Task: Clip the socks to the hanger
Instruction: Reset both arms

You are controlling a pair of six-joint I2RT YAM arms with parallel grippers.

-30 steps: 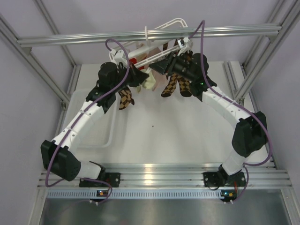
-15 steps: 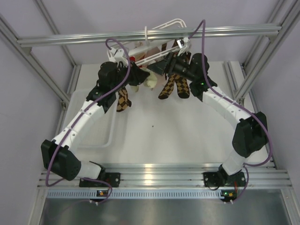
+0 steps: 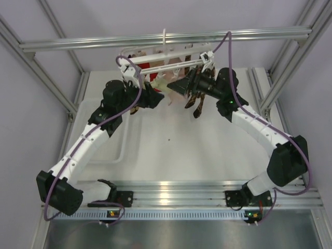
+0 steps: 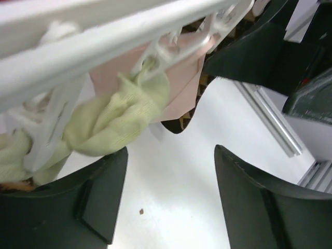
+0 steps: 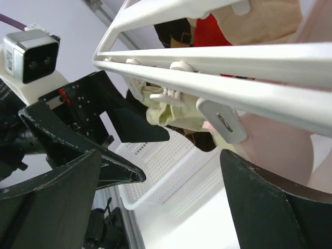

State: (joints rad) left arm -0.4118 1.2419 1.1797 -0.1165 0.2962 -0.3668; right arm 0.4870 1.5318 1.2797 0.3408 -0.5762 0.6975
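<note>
The overhead view only gives you the big picture. The hanger (image 3: 165, 53) hangs off the cross bar (image 3: 78, 42) at 12 o'clock, both arms are reaching up under it, and a white basket (image 3: 111, 148) sits on the surface (image 3: 181, 150) around 9 o'clock. From up there the socks are just a pale blob between the two black heads, so you can't see how they're held.

The left wrist view sorts that out. One of the pale yellow socks (image 4: 122, 111) is bunched up at about 10 o'clock and pinched in a white clip (image 4: 155, 54) dangling from the hanger bar. A pink sock (image 4: 179, 78) hangs right behind it. The left end effector (image 4: 171, 150) has its fingers (image 4: 98, 192) spread apart below the sock with nothing between them, just bare surface.

The right wrist view looks from the other side. It shows the same yellow fabric (image 5: 171, 111) tucked under the frame rails near the middle, with another clip (image 5: 223, 120) beside it. At 12 to 1 o'clock you get a red sock (image 5: 212, 28) and a tan one (image 5: 259, 18), which the left camera misses. The right end effector (image 5: 161, 161) is spread wide too and holds nothing.

A brown checkered sock (image 3: 197, 105) is only clear from overhead, hanging near the right wrist.
</note>
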